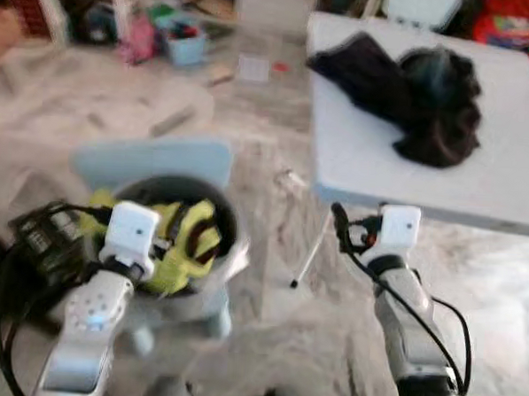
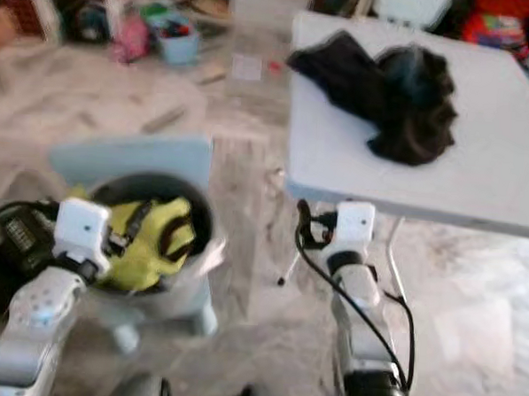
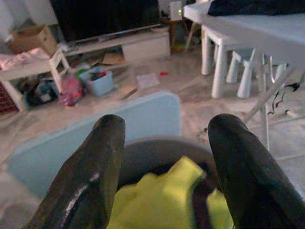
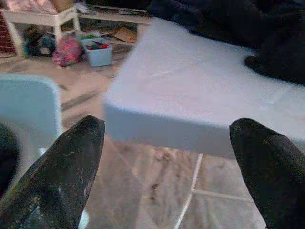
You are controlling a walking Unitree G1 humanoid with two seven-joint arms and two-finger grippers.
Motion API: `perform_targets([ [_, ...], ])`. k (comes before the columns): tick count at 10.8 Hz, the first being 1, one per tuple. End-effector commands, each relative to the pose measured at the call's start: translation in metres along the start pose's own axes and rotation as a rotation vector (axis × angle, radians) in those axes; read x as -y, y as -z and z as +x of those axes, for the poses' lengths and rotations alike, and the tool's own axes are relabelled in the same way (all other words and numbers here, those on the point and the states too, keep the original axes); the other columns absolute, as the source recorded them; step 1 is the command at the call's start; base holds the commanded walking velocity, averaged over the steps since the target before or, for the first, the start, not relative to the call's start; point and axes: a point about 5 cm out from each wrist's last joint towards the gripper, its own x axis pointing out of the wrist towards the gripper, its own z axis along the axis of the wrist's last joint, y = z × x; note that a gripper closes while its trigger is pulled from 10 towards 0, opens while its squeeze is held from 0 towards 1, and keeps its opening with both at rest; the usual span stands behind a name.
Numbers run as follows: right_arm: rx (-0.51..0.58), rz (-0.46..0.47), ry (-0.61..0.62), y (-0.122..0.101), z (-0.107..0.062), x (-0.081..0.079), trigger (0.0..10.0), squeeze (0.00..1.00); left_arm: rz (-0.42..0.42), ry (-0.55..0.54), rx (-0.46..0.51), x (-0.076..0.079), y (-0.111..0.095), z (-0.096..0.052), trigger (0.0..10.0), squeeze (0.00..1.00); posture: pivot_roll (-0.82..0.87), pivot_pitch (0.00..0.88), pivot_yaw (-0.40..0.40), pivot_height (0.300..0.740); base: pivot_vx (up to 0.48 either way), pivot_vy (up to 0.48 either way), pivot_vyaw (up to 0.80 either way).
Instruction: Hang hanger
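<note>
On our left, our left gripper hovers just above a dark round bucket that stands on a pale blue child's chair; its two black fingers stand wide apart with nothing between them. Directly below and ahead of those fingers lies a bundle of yellow-green clothing with dark loops or straps across it, filling the bucket. We cannot pick out a hanger for certain: the dark curved pieces in the yellow bundle may be part of one, but the head views are blurred and we cannot tell. If it is there, it lies just under our left gripper, which would be much the nearer arm; its long axis we cannot read. Moving right, bare marbled floor separates the chair from a white folding table. Our right gripper is held below and just short of the table's near edge, its fingers also spread wide and empty, pointing toward the tabletop. On the table, beyond and above that gripper, lies a heap of dark clothing, well apart from the near edge. We see no rail or hook to hang anything on; the far clutter of boxes and a low shelf is too blurred to name further, and the table's right side is cut off.
</note>
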Motion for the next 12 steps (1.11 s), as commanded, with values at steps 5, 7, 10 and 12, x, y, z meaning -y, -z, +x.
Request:
perform_targets([
  [5, -0.014, -0.019, 0.032, 0.002, -0.004, 0.013, 10.0, 0.0, 0.028, -0.06, -0.015, 0.0, 0.002, 0.002, 10.0, 0.0, 0.02, 0.104, -0.112, 0.74, 0.0, 0.0, 0.0],
  [7, -0.019, -0.015, 0.032, 0.003, -0.003, 0.013, 10.0, 0.0, 0.051, -0.072, -0.035, -0.005, 0.005, 0.003, 10.0, 0.0, 0.02, 0.101, -0.111, 0.74, 0.0, 0.0, -0.4],
  [10, -0.022, -0.042, 0.048, 0.001, -0.011, 0.024, 10.0, 0.0, 0.129, -0.094, -0.172, -0.028, 0.026, 0.009, 10.0, 0.0, -0.02, 0.121, -0.115, 0.74, 0.0, 0.0, 0.0],
  [12, -0.031, -0.067, 0.056, -0.002, -0.021, 0.032, 10.0, 0.0, 0.152, -0.09, -0.283, -0.04, 0.044, 0.01, 10.0, 0.0, -0.06, 0.146, -0.128, 0.74, 0.0, 0.0, 0.0],
])
